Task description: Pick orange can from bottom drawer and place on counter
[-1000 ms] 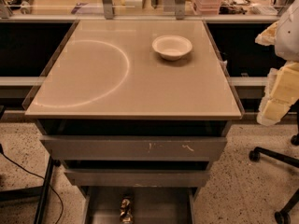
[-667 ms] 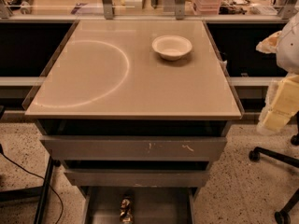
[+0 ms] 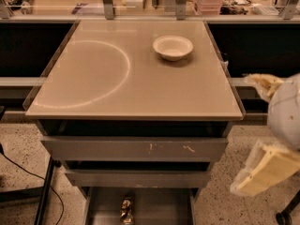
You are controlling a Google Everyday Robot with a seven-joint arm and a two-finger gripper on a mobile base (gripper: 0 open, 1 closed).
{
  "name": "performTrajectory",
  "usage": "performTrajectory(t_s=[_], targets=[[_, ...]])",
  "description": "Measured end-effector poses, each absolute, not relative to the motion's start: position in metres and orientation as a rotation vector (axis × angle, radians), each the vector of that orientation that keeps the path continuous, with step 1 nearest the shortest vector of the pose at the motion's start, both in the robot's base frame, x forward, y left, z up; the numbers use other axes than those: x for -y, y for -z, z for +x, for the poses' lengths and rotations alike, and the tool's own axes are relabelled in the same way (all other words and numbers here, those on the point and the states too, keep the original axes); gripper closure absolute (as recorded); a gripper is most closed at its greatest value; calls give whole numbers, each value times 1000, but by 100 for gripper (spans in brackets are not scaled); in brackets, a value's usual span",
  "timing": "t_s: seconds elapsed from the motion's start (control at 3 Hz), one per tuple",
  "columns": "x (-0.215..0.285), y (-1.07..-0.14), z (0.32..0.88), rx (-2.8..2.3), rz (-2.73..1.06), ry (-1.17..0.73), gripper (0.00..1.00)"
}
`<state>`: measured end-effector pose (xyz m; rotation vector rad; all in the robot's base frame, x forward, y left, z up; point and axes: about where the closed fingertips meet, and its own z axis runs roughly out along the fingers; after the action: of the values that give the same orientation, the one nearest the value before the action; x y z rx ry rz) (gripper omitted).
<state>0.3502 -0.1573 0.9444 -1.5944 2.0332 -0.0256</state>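
The orange can (image 3: 126, 210) sits on the grey floor of the bottom drawer (image 3: 159, 205), which is pulled open at the lower edge of the camera view. The beige counter (image 3: 140, 86) with a white arc marking lies above the drawers. My gripper (image 3: 243, 134) hangs at the right edge of the view, beside the counter's front right corner and well above and to the right of the can. Its two beige fingers (image 3: 262, 170) are spread wide apart with nothing between them.
A white bowl (image 3: 172, 47) stands on the counter's far right part. Two scratched grey drawers (image 3: 136, 149) sit slightly open above the bottom one. A black cable and stand (image 3: 44, 196) are on the speckled floor at left. A chair base (image 3: 286, 214) is at lower right.
My gripper has moved down and a little left along the counter's right side, from level with the counter's far edge to beside its front corner. The can and bowl have not moved.
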Motion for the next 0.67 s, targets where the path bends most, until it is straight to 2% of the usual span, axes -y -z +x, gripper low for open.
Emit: performTrajectory(t_s=[0.33,0.67], targets=[[114,-892,337,-1994,-1516,-93,0],[45,-795,337,-1971,-1459,-406,0]])
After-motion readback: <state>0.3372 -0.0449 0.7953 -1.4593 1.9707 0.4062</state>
